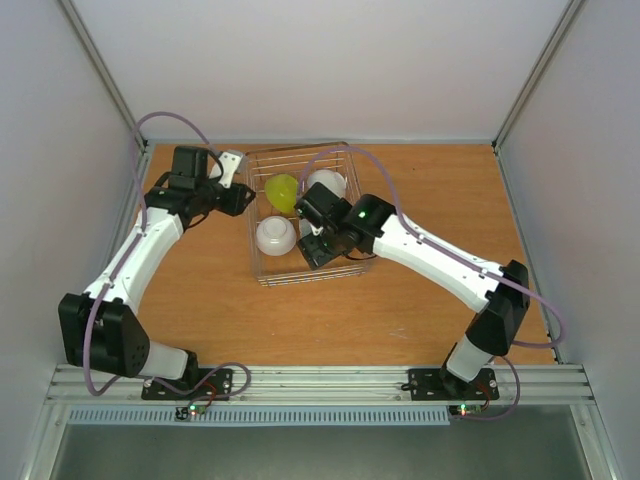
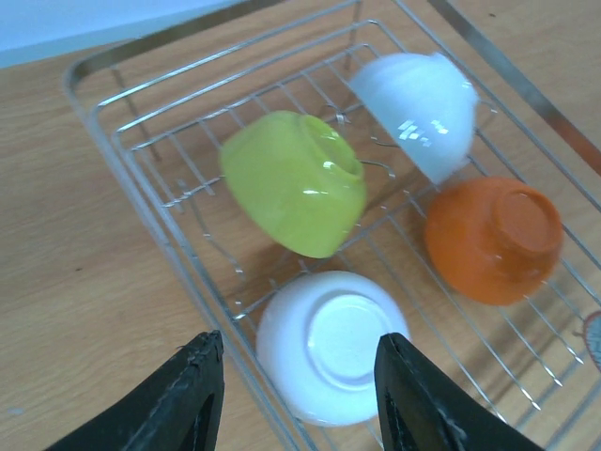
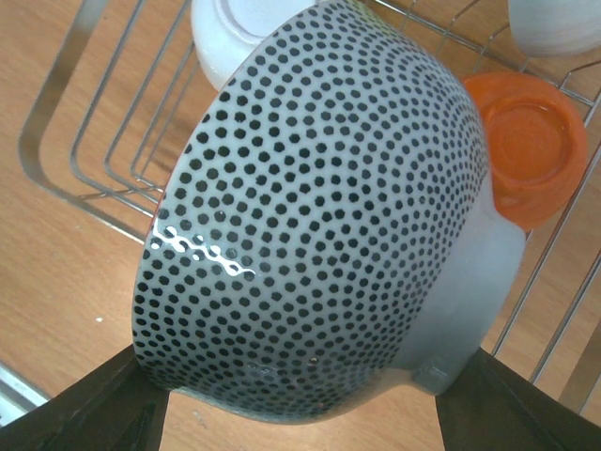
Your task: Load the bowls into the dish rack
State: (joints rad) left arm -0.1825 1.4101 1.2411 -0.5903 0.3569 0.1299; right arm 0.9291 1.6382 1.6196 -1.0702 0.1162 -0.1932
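Observation:
The dish rack (image 1: 300,279) stands at the table's middle; it also shows in the left wrist view (image 2: 141,122) and the right wrist view (image 3: 84,178). In it lie a yellow-green bowl (image 1: 282,190) (image 2: 293,180), a white bowl (image 1: 326,183) (image 2: 416,105), an upturned white bowl (image 1: 275,236) (image 2: 331,343) (image 3: 235,38) and an orange bowl (image 2: 493,240) (image 3: 531,141). My right gripper (image 1: 318,246) (image 3: 305,368) is shut on a pale grey bowl with black dots (image 3: 319,235), held tilted over the rack's near part. My left gripper (image 1: 243,198) (image 2: 299,340) is open and empty at the rack's left side.
The orange bowl is hidden under my right arm in the top view. White walls and a metal frame surround the wooden table (image 1: 450,200). A metal rail (image 1: 320,380) runs along the near edge.

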